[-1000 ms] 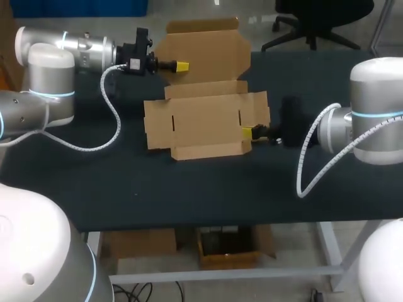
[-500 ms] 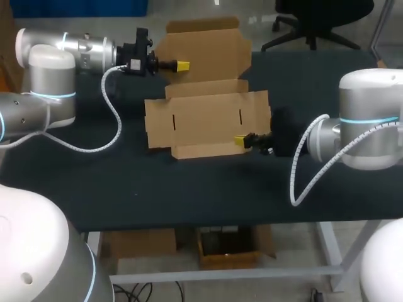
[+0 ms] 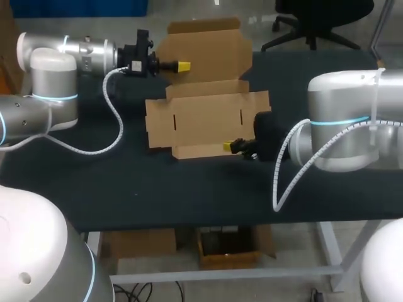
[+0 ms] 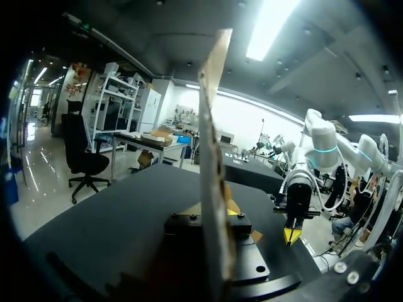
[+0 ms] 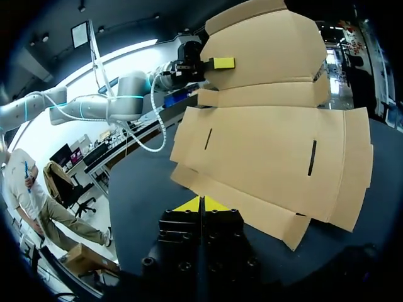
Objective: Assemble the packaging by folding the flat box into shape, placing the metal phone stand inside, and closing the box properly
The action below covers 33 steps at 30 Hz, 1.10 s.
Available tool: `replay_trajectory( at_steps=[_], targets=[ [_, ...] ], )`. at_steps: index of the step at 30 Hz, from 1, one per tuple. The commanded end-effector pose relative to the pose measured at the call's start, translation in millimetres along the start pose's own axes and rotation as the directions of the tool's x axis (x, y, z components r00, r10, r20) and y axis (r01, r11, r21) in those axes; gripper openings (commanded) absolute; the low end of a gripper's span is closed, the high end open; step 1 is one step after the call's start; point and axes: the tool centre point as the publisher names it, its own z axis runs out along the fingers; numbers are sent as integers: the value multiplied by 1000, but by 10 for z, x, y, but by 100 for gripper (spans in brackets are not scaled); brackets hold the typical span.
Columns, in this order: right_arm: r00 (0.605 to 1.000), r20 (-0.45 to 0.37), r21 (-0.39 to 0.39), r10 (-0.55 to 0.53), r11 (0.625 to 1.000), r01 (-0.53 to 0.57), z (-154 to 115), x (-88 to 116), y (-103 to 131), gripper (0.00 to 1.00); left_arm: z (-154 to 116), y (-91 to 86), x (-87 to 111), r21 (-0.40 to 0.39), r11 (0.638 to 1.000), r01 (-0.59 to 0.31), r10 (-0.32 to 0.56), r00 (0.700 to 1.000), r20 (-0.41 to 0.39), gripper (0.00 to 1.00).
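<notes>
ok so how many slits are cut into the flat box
2. Both are in the flat box's wide middle panel: one slit toward its left end, the other slit toward its right end. None shows elsewhere, though its right corner is partly hidden.

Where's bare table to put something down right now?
Widest: the table's near strip in front of the box. Also left of the box, under the left arm's cable. Crowded: the back, where the left gripper holds the box's flap, and the box's near right corner by the right gripper.

Box (image 3: 208,116) plain brown; table (image 3: 189,189) black (uniform, unpatterned).
</notes>
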Motion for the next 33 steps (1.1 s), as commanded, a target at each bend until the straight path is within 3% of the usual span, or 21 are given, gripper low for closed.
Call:
replay_trajectory(
  at_steps=[1,22,33],
  targets=[
    [1000,25,0,3,1000,-3,147,5,-16,0,9,-19,29,3,1000,-3,3,1000,5,0],
    [997,81,-16,20,1000,-18,371,-215,-96,0,31,-48,29,-1,1000,1,-1,1000,-17,0],
    [995,98,17,6,1000,-8,520,-210,-153,0,72,-85,21,-11,1000,-13,13,999,-37,0]
  ],
)
